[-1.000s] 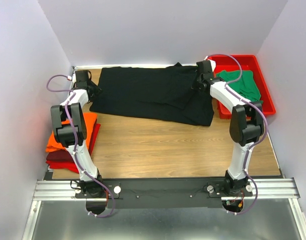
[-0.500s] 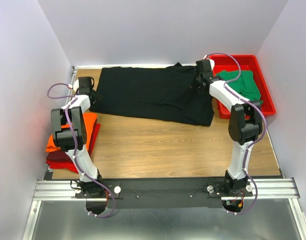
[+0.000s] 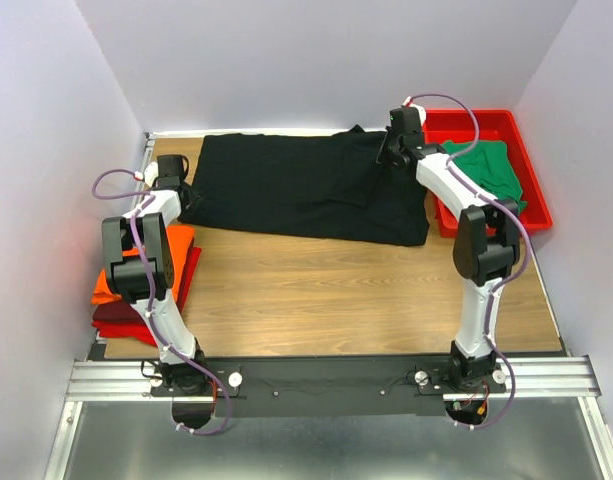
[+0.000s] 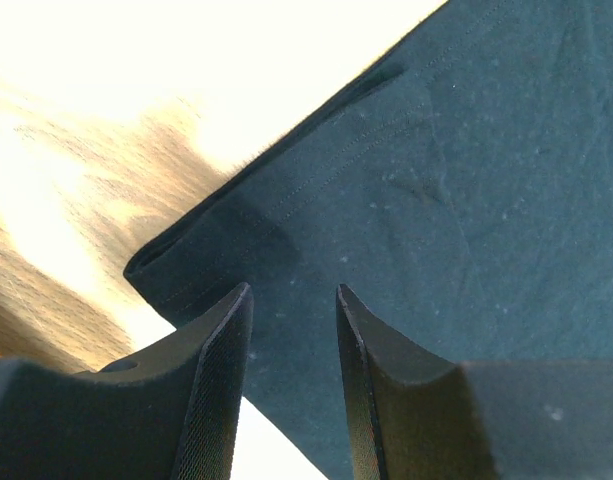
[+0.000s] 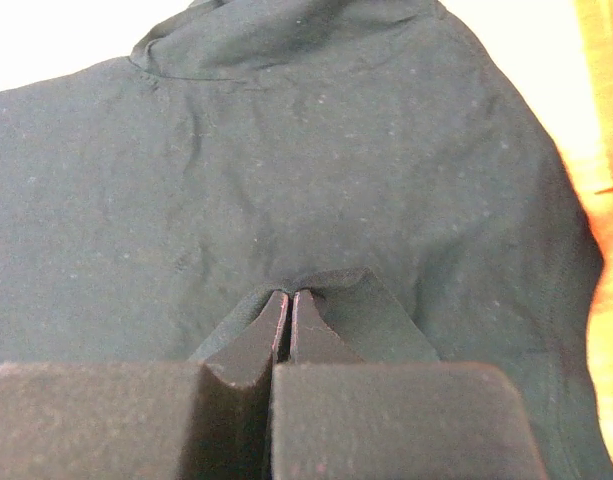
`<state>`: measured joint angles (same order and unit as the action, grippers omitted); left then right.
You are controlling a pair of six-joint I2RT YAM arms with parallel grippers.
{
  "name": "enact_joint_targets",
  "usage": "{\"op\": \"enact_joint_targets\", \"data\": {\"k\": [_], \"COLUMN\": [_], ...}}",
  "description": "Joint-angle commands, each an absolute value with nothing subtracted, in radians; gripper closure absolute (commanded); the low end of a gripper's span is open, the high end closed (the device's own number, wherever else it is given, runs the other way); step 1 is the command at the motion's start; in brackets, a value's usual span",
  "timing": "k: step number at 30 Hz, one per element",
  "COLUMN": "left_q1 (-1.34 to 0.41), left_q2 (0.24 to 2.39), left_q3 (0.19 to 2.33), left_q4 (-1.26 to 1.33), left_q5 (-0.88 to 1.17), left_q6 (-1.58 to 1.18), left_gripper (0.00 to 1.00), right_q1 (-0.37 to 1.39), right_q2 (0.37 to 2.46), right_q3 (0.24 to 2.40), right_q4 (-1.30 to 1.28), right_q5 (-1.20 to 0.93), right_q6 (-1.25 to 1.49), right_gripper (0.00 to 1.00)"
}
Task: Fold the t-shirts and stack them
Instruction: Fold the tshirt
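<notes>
The table (image 3: 336,290) carries the black t-shirt (image 3: 296,185) spread across upper centre. The dark red t-shirt (image 3: 121,318) lies at left, the red tray (image 3: 491,125) upper right.

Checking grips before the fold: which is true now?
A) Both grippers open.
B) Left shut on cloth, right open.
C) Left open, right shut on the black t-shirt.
C: the left gripper shows a gap between its fingers; the right gripper pinches a ridge of the black t-shirt.
</notes>
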<state>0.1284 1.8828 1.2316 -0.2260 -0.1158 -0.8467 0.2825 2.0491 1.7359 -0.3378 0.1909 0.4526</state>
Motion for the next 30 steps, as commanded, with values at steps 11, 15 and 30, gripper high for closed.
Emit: {"op": "enact_joint_targets", "data": {"k": [11,15,30], "left_q1": [0.112,0.083,0.063], "left_q2": [1.841,1.858,1.917], "left_q3": [1.258,1.328,1.417], "left_q4": [-0.186,-0.242,-0.314], "left_q5": [-0.089,-0.153,-0.212], "left_q6": [-0.821,-0.81,-0.801], "left_gripper": [0.55,0.55,0.55], "right_q1": [0.293,0.304,0.561], "right_q2": [2.118,2.083,2.253], "right_q3": [1.713,1.713,1.874], "right_q4": [-0.36,-0.357,-0.327], "right_q5": [0.235,0.236,0.006], "right_q6": [0.428,0.404,0.229], "right_gripper": [0.61,0.4,0.36]}}
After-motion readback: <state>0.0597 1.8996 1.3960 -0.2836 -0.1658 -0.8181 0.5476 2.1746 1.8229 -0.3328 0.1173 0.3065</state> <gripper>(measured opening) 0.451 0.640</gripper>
